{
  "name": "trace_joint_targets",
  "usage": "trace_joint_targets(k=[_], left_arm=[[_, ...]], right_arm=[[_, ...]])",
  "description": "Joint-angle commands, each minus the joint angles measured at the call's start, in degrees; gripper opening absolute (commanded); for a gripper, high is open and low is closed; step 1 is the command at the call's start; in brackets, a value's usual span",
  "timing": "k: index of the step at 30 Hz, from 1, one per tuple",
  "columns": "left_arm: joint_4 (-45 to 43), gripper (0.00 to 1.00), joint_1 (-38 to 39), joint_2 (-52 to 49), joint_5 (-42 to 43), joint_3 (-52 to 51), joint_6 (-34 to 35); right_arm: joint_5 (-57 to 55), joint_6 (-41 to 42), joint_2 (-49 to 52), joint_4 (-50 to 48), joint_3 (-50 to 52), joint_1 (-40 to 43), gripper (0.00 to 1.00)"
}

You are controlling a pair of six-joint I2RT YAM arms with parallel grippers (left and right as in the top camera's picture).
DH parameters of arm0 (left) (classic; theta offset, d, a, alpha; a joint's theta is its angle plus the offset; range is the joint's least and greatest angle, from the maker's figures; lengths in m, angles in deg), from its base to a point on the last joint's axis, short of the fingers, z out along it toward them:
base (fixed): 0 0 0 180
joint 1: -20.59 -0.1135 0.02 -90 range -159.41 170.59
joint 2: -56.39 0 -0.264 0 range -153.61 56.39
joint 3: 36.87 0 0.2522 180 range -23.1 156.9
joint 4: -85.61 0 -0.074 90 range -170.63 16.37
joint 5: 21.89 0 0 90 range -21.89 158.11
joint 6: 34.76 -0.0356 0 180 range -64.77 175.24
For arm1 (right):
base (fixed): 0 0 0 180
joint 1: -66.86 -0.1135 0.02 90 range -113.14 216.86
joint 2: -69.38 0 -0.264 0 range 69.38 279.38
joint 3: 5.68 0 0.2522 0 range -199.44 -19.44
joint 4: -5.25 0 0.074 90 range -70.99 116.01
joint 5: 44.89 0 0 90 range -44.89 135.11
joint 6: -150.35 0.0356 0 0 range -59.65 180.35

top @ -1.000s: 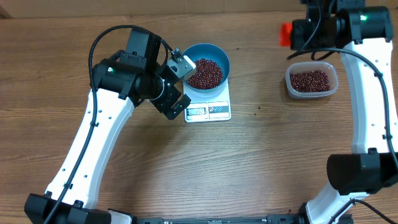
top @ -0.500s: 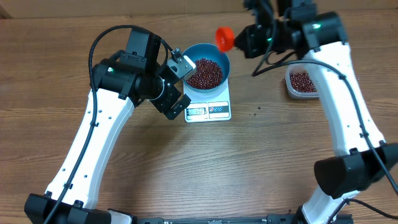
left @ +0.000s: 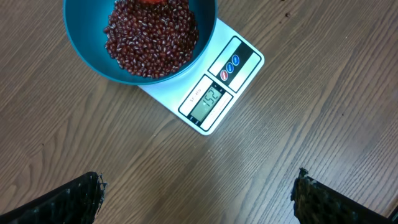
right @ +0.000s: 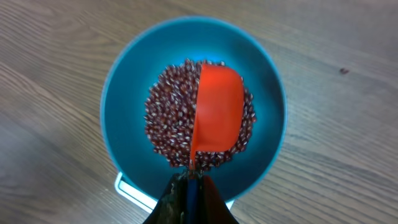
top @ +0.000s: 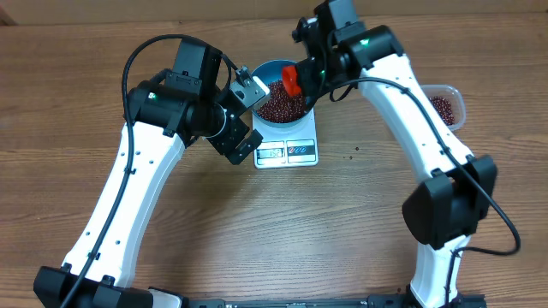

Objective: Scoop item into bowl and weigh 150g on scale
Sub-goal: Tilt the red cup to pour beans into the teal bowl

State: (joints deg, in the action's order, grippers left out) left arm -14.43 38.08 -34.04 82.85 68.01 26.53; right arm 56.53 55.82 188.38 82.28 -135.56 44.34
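Right wrist view: the right gripper (right: 189, 186), clamped on a red scoop (right: 217, 109), holds it over beans (right: 165, 124) in the blue bowl (right: 124, 93); the left gripper (left: 199, 190) gapes wide.

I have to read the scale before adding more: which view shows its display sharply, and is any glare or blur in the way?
Left wrist: the display on the scale is sharp, evenly lit, without glare. Overhead: it is too small to read. Right wrist: the bowl hides the display; the red scoop is sharp, the right gripper dark and soft at the bottom edge.
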Motion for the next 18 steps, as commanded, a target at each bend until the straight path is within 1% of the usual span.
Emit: trace_joint_targets(k=[1,7,18], left_arm=[[-0.04,1.00,-0.22,-0.33,0.04,-0.33,-0.87],[-0.04,1.00,-0.22,-0.33,0.07,-0.31,-0.87],[-0.04,0.99,-0.22,-0.33,0.04,-0.33,-0.87]], right_arm=[[-2.91,0.46,1.64,-1.11,0.31,0.02,0.04],[-4.11,0.66,3.02,-2.73,0.31,0.02,0.04],[-3.87,0.63,4.48,-2.40,0.31,-1.01,0.04]])
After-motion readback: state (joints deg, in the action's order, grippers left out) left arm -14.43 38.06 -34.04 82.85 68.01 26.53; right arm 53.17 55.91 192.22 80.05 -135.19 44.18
